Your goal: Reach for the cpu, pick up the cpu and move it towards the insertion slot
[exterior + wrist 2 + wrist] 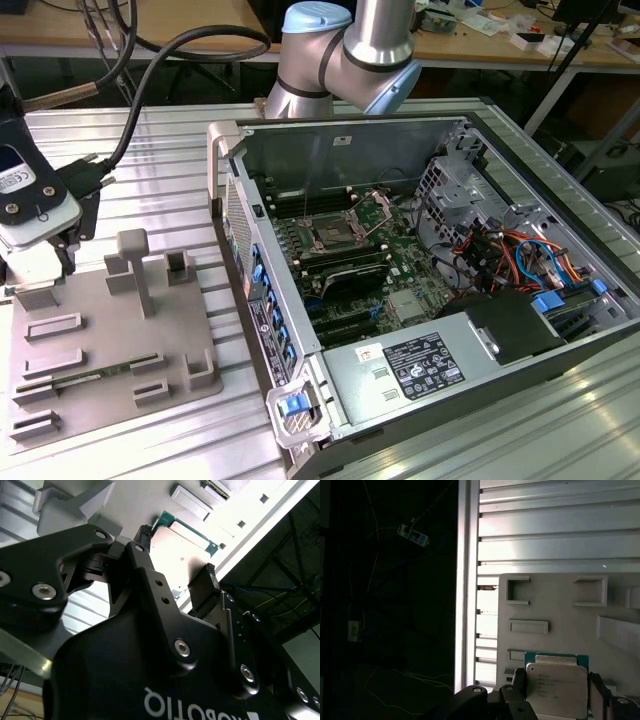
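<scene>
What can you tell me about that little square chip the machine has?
The cpu is a thin square chip with a silvery metal lid, on a green board that shows as a rim around it. In the first wrist view it faces the camera flat, between the two fingers of the black end effector, which appear to press on its opposite edges. Behind it lies the grey tray.

Grey tray [110,320] w/ recesses beside open PC case [350,140], slotted table [150,140].

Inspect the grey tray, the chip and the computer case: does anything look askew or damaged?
Nothing stands out: the cpu sits square to the edges of the grey tray at the hand, with no visible damage.
</scene>
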Available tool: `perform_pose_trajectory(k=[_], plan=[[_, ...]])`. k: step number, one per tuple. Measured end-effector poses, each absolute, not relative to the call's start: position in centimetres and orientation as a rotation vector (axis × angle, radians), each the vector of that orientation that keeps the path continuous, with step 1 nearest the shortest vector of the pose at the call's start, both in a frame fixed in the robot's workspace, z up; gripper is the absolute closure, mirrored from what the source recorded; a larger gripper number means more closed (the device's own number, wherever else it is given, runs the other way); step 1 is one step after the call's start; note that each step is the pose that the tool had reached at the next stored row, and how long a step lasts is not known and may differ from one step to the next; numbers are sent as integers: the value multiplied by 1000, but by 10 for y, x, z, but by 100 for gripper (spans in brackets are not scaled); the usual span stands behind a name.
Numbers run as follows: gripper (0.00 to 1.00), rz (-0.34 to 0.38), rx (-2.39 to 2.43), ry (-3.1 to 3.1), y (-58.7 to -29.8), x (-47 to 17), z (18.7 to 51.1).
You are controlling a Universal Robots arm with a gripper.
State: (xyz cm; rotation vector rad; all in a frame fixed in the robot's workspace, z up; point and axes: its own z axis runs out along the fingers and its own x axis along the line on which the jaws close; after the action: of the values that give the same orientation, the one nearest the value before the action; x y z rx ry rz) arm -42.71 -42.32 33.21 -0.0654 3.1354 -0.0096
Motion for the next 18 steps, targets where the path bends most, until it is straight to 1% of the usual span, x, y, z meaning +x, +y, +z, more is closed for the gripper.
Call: perform_pose_trajectory(k=[18], plan=[[45, -10, -65, 3135, -423, -427, 347]])
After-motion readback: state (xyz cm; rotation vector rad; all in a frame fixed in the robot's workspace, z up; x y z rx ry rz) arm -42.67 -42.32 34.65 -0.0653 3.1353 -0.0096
